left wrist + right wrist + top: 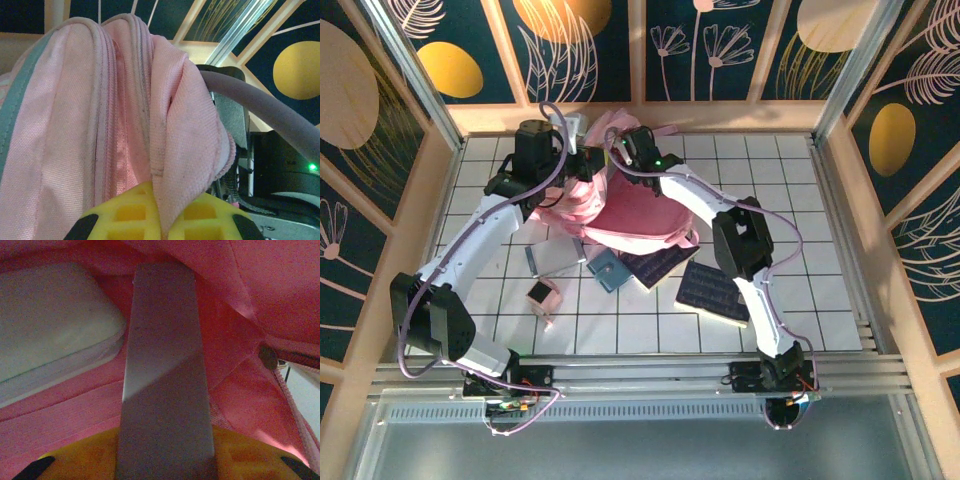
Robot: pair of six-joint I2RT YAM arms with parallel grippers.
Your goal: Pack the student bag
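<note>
Two-arm packing stage. Note the student bag [640,210] slumped at the back middle of the tiled surface [800,200], between both arms. Left fingers [125,215] pressed together on a raised fold of pink fabric beside the zip seams, probably to lift the rim and hold the mouth agape. Right fingers [80,465] closed partway on the edges of a flat grey slab [165,365] pointing lengthwise into the pink interior, presumably to slide it down flat. Note the pale padded case [50,325] already inside, just beside the slab on its left: likely reason for steering the slab along the free side. Outside, near the bag's front: a blue pouch [610,268] and a dark notebook [715,290], flat on the surface within reach, apparently awaiting packing. Judged stage: midway, one item going in, several left.
</note>
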